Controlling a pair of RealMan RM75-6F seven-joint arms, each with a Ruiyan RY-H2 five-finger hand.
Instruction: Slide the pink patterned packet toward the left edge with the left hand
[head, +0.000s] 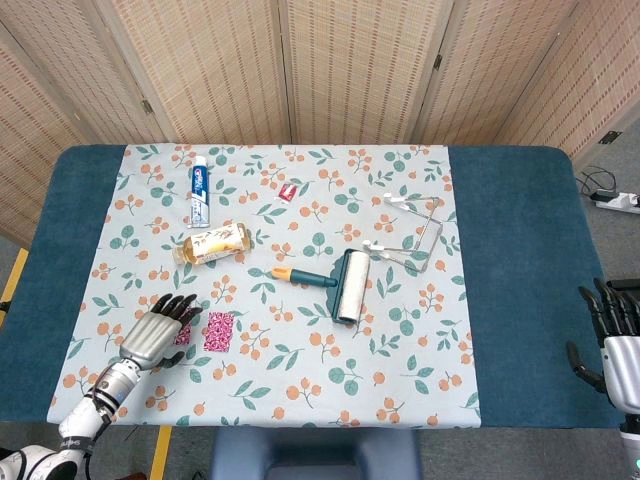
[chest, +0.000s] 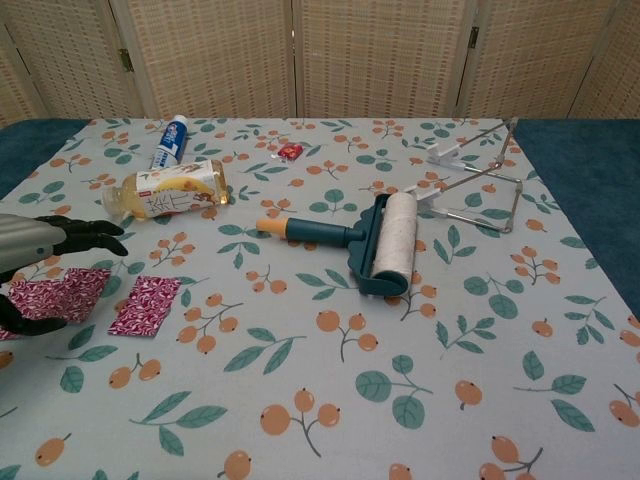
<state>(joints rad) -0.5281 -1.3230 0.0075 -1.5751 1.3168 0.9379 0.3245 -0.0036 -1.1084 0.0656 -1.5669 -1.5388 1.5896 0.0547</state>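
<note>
Three pink patterned packets lie flat on the floral cloth near its left front. The two left packets are half covered by my left hand (head: 155, 335) in the head view, where only their edge (head: 184, 335) shows. The right packet (head: 219, 331) (chest: 145, 304) lies free beside them. In the chest view my left hand (chest: 38, 252) hovers just over the left packets with its fingers (chest: 92, 232) stretched out apart and the thumb low at the packets' near edge; it holds nothing. My right hand (head: 612, 345) stands off the table's right front corner, fingers apart and empty.
Behind the packets lie a yellow drink bottle (head: 211, 244) and a toothpaste tube (head: 200, 192). A teal lint roller (head: 345, 284) lies mid-table, with a wire rack (head: 415, 235) to its right and a small red item (head: 287, 193) further back. Blue table (head: 60, 260) borders the cloth at left.
</note>
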